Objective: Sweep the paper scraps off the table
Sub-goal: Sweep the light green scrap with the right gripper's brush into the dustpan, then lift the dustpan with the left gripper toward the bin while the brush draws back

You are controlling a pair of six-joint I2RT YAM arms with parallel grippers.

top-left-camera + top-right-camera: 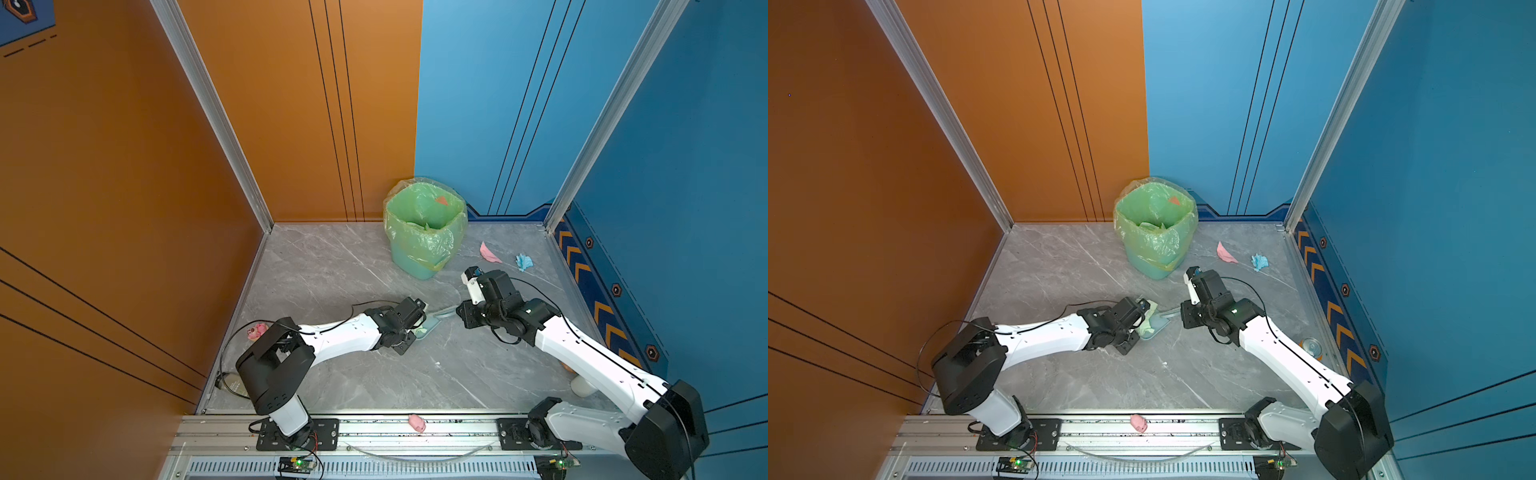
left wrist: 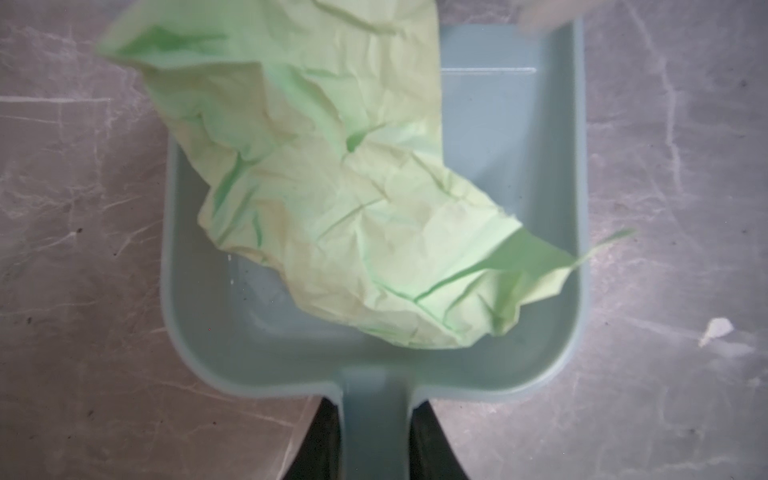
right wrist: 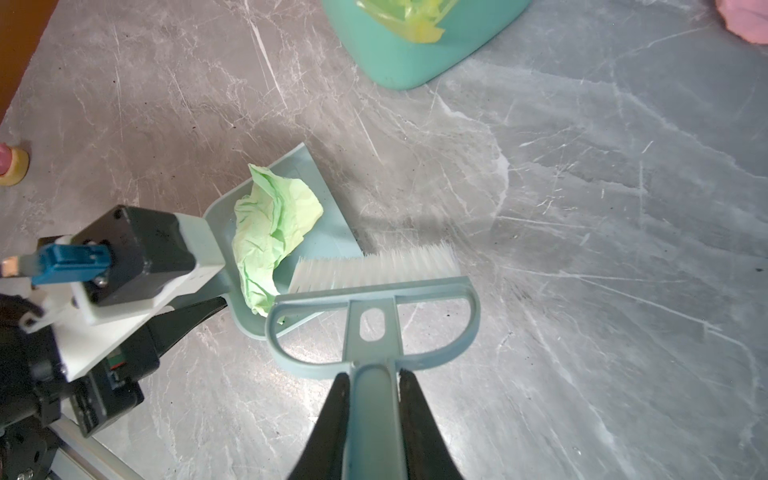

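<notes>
Your left jaws pinch pale-blue plastic dustpan (image 2: pixel 511 166) handle, crumpled pale-green paper scrap (image 2: pixel 332 208) inside; right jaws pinch white-bristled brush (image 3: pixel 374 266). Next, likely: tip pan into bag-lined green bin (image 1: pixel 415 266), 12 o'clock of pan. Pink paper scrap (image 1: pixel 489 253), blue paper scrap (image 1: pixel 524 262) wait on grey table (image 1: pixel 332 270), 1 o'clock.

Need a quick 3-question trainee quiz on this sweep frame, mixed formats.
1. True or false: the pale green scrap lies in the dustpan held by the left gripper.
2. The right gripper is shut on: A) a sponge B) the brush C) a cup.
3. Which colours are the two loose scraps on the table, right of the bin in both top views?
Key: 1 true; 2 B; 3 pink scrap and blue scrap.
</notes>
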